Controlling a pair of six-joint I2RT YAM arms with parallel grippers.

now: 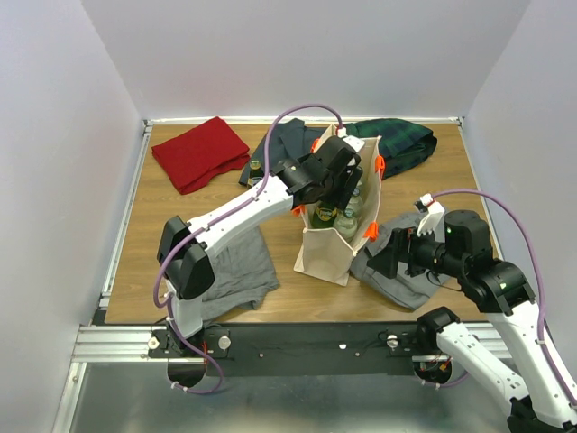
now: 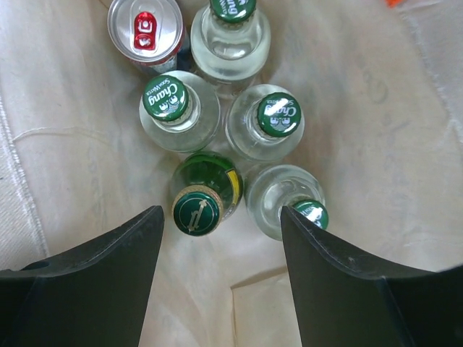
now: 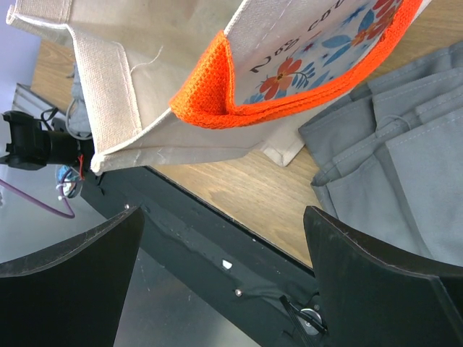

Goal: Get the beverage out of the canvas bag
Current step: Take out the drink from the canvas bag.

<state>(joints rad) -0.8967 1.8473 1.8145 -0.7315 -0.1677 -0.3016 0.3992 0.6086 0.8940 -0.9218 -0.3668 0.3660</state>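
The beige canvas bag with orange handles stands upright mid-table. My left gripper hangs open over its mouth, pointing down. In the left wrist view the bag's inner wall surrounds a dark green bottle, several clear bottles with green caps and a silver can with a red tab. The open left gripper is above them, touching none. My right gripper is open and empty beside the bag's right side; it sits below an orange handle.
Grey folded clothes lie right and left of the bag. A red cloth, a dark grey garment and a dark plaid cloth lie at the back. A green bottle stands behind my left arm.
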